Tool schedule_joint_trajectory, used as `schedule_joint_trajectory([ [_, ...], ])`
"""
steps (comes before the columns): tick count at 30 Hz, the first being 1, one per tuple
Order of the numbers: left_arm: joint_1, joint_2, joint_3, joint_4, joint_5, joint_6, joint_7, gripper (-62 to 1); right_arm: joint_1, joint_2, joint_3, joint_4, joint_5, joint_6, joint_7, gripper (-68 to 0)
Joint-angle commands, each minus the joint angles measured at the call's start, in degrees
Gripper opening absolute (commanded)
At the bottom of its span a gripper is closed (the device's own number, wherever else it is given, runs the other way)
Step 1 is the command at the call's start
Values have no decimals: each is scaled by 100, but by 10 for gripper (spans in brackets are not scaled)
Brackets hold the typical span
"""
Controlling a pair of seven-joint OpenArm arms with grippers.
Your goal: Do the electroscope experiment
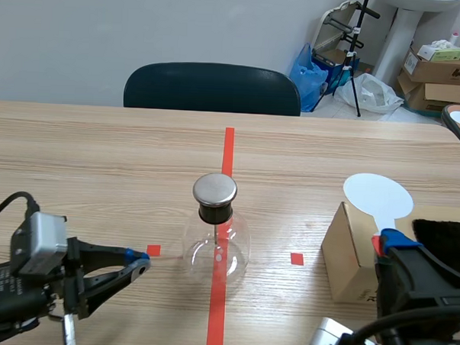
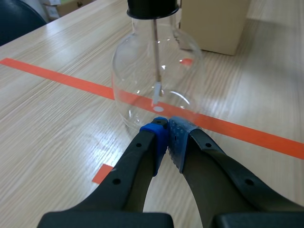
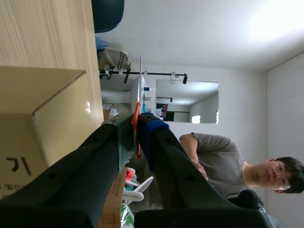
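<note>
Cardboard box [image 1: 347, 254] at the tabletop's right edge, chair [image 1: 212, 88] behind
Electroscope flask [image 1: 215, 244] mid-tabletop, just ahead of the clenched left gripper [image 2: 166, 130]; right gripper [image 3: 136, 126] grasps a white disc paddle [image 1: 378, 196] over the box

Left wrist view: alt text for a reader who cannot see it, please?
The left end effector, shut, points at a glass flask with a black stopper on a wooden table; a cardboard box stands behind.

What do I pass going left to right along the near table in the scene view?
left claw → glass flask → cardboard box → right claw, which grips the white paddle
</note>
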Motion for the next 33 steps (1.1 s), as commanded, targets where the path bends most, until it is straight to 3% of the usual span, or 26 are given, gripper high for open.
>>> schedule_joint_trajectory([
  [1,144,-245,-17,323,-74,-55,-66,-578,-13,-4,92,111,72,-332,59,-664],
  [6,627,-811,-116,997,-81,-94,-66,-578,-138,-4,435,105,472,-332,509,-664],
  [9,1003,-1128,-400,1488,-225,-404,-59,-580,-149,-4,623,33,706,-332,789,-664],
  [16,2170,-1814,-1316,2940,-509,-868,20,-580,-48,-103,892,-313,905,-332,1132,-664],
  [21,3042,-1943,-2159,3930,-533,-1189,564,-564,173,-195,890,-634,855,-332,1161,-664],
  [23,3379,-1943,-2479,4266,-664,-1327,813,-487,234,-197,890,-737,835,-332,1163,-664],
  [31,4129,-1650,-3276,5117,-979,-1366,1373,-20,444,-267,885,-1095,813,-332,1185,-664],
  [33,4194,-1545,-3318,5250,-977,-1368,1611,14,457,-293,883,-1097,815,-332,1189,-664],
])
